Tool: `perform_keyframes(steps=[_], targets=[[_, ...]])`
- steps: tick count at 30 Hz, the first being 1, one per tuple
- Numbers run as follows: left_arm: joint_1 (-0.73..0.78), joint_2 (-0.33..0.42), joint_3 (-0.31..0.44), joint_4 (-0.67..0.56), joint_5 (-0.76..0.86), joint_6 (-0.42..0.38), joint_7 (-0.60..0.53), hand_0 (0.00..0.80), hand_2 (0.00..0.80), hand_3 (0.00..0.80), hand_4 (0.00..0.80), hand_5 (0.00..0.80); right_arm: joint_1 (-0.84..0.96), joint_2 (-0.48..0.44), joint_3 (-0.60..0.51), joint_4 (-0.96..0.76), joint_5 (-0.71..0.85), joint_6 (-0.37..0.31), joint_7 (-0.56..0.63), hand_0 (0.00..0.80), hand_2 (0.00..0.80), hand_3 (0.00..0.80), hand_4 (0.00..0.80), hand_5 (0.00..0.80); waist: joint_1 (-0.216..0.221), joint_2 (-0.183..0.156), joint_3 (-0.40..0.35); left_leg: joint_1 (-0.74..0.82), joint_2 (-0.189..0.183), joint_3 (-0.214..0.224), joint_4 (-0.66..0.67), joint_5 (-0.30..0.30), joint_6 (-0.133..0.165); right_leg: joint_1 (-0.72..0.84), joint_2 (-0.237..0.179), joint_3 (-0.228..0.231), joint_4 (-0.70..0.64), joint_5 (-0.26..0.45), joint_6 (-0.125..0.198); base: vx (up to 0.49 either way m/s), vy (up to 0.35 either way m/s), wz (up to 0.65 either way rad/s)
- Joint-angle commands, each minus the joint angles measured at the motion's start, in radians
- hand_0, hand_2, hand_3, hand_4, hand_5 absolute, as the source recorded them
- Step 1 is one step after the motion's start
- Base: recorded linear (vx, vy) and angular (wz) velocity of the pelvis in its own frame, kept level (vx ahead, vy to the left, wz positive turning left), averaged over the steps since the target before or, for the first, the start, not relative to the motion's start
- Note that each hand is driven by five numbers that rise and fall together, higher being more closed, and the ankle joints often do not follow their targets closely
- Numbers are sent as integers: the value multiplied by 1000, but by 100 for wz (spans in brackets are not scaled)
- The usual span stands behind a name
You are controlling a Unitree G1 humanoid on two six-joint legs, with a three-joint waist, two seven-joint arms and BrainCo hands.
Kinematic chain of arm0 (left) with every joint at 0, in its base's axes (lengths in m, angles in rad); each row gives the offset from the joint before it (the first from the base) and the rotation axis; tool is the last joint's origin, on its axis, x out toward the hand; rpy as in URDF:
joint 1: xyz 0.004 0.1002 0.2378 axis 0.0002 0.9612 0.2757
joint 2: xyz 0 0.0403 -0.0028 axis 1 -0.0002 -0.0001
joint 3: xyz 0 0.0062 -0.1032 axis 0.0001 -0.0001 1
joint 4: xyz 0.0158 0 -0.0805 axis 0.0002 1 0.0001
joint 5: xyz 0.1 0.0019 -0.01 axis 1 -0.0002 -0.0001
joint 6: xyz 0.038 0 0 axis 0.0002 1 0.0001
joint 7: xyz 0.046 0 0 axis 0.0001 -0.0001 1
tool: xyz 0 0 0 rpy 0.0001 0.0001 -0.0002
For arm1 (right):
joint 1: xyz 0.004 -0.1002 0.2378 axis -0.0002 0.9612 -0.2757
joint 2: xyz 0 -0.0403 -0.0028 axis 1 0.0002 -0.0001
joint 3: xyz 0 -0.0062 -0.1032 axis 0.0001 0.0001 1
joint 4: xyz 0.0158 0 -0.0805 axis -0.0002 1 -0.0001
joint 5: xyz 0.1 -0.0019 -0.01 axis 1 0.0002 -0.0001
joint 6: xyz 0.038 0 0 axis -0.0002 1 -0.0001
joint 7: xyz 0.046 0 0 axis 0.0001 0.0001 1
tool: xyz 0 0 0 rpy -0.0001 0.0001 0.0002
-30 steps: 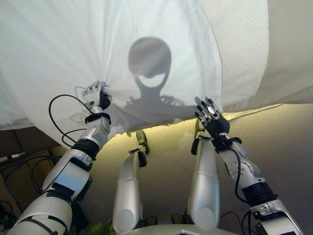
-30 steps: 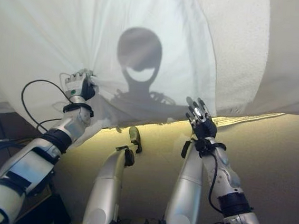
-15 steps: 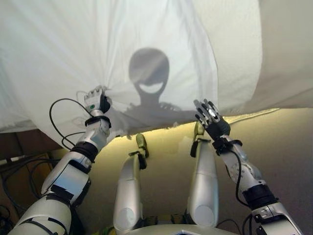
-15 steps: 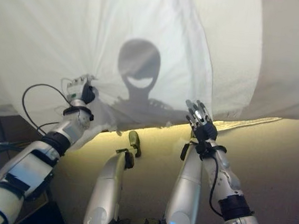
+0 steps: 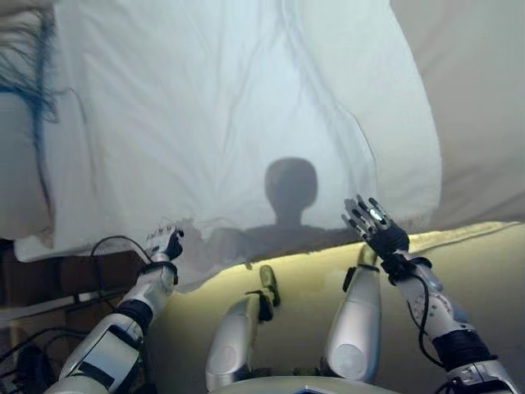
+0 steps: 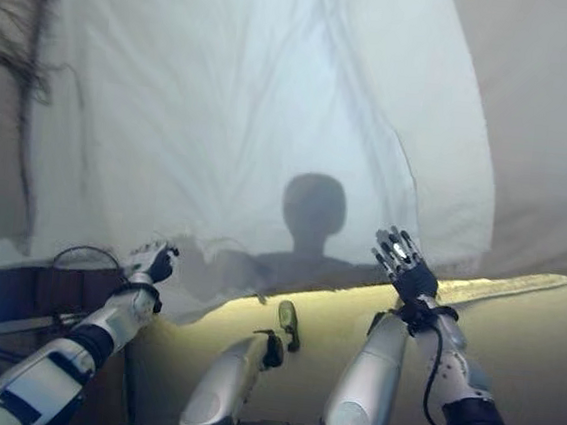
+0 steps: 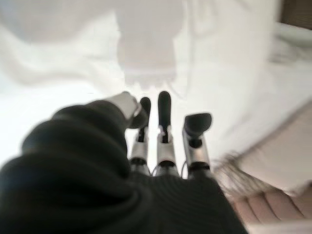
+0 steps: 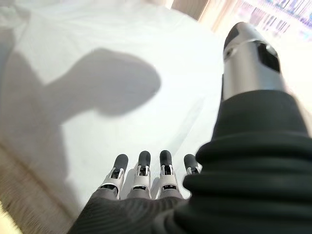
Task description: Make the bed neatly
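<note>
A white sheet [image 5: 230,123] lies spread over the bed in front of me, its near edge rumpled along the mattress side. My left hand [image 5: 164,244] is at that edge near the sheet's left corner. In the left wrist view its fingers [image 7: 164,122] are mostly curled and the thumb sits by them, with the sheet [image 7: 146,53] just past the tips. My right hand [image 5: 374,227] hovers open with spread fingers over the sheet's near right part. The right wrist view has its fingertips [image 8: 143,163] above the flat sheet [image 8: 97,97].
A beige cover [image 5: 476,115] lies on the bed to the right of the sheet. A pale cloth with a dark fringe [image 5: 25,107] lies at the far left. The mattress side [image 5: 492,279] runs below the sheet. Cables and a dark floor [image 5: 33,345] show at lower left.
The whole view has tilted up and takes in more of the bed. My left hand, curled on the sheet's edge before, is now curled slightly more. The right hand stays open.
</note>
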Motion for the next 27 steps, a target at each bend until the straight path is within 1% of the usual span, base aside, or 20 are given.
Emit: perform_keyframes(steps=[1, 2, 3, 4, 6, 9, 13, 14, 15, 18, 21, 23, 27], targets=[[15, 75, 82, 4, -66, -28, 13, 800, 800, 800, 800, 800, 34, -10, -37, -56, -5, 19, -10, 0, 0, 0, 0, 0, 6, -30, -27, -58, 35, -14, 63, 53, -15, 65, -34, -23, -259, 266, 46, 69, 88, 17], [18, 64, 80, -4, -71, -36, 25, 800, 800, 800, 800, 800, 37, -19, -38, -59, -3, 27, -15, 0, 0, 0, 0, 0, 6, -25, -27, -58, 33, -15, 66, 53, -18, 59, -41, -18, -249, 262, 47, 38, 85, 13], [15, 50, 72, -8, -69, -38, 41, 264, 264, 264, 264, 264, 34, -24, -36, -62, -1, 32, -22, 0, 0, 0, 0, 0, 5, -22, -24, -62, 32, -15, 69, 54, -21, 52, -44, -14, -241, 259, 48, 11, 93, 15], [8, 34, 62, -9, -73, -36, 57, 0, 0, 0, 0, 0, 26, -30, -34, -65, 3, 37, -30, 0, 0, 0, 0, 0, 3, -19, -19, -69, 32, -15, 72, 56, -23, 39, -45, -8, -232, 257, 49, -32, 79, 14], [-12, 4, 43, -15, -77, -39, 94, 0, 0, 0, 0, 0, 3, -35, -27, -72, 11, 44, -51, 0, 0, 0, 0, 0, 1, -18, -7, -87, 33, -15, 75, 62, -26, 9, -42, 4, -219, 257, 52, -74, 24, 9], [-53, -17, 28, -21, -51, -50, 153, 0, 0, 0, 0, 0, -23, -25, -12, -76, 28, 34, -77, 0, 0, 0, 0, 0, 4, -33, 21, -130, 43, -18, 84, 68, -27, -26, -25, 14, -218, 265, 56, -123, -99, 5], [-138, -25, 1, -32, -4, -17, 210, 0, 0, 0, 0, 0, -55, -10, 21, -90, 71, -21, -98, 0, 0, 0, 0, 0, 4, -72, 79, -211, 56, -33, 114, 76, -27, -80, -1, 19, -218, 295, 61, -151, -186, 3], [-156, -27, -4, -30, 1, -5, 222, 0, 0, 0, 0, 0, -61, -6, 27, -95, 72, -29, -98, 0, 0, 0, 0, 0, 1, -78, 91, -225, 58, -35, 118, 79, -28, -93, 5, 22, -218, 300, 62, -23, -112, -7], [-171, -28, -8, -29, 5, 2, 234, 0, 0, 0, 0, 0, -65, 0, 33, -99, 68, -37, -100, 0, 0, 0, 0, 0, 2, -79, 99, -228, 66, -42, 127, 57, -38, -98, 17, 29, -203, 278, 74, -7, -88, -11], [-228, -27, -10, -22, 20, 17, 290, 0, 0, 0, 0, 0, -89, 11, 47, -110, 62, -52, -107, 0, 0, 0, 0, 0, -7, -96, 127, -276, 70, -45, 140, 67, -41, -133, 32, 36, -208, 295, 75, -48, -69, -13], [-292, -23, -15, -14, 26, 44, 300, 0, 0, 0, 0, 0, -127, 19, 56, -119, 59, -61, -114, 0, 0, 0, 0, 0, -16, -111, 161, -341, 67, -57, 165, 73, -41, -183, 51, 51, -206, 315, 76, -78, -55, -6], [-312, -18, -26, -14, 11, 66, 301, 0, 0, 0, 0, 0, -131, 26, 59, -136, 55, -58, -122, 0, 0, 0, 0, 0, -24, -119, 163, -386, 70, -60, 179, 78, -41, -220, 60, 63, -200, 323, 77, -24, -14, -1], [-349, -18, -21, -17, -25, 125, 321, 0, 0, 0, 0, 0, -144, 24, 65, -162, 62, -56, -132, 0, 0, 0, 0, 0, -31, -130, 163, -455, 69, -68, 204, 82, -40, -272, 74, 82, -207, 340, 77, -18, -5, 9]])
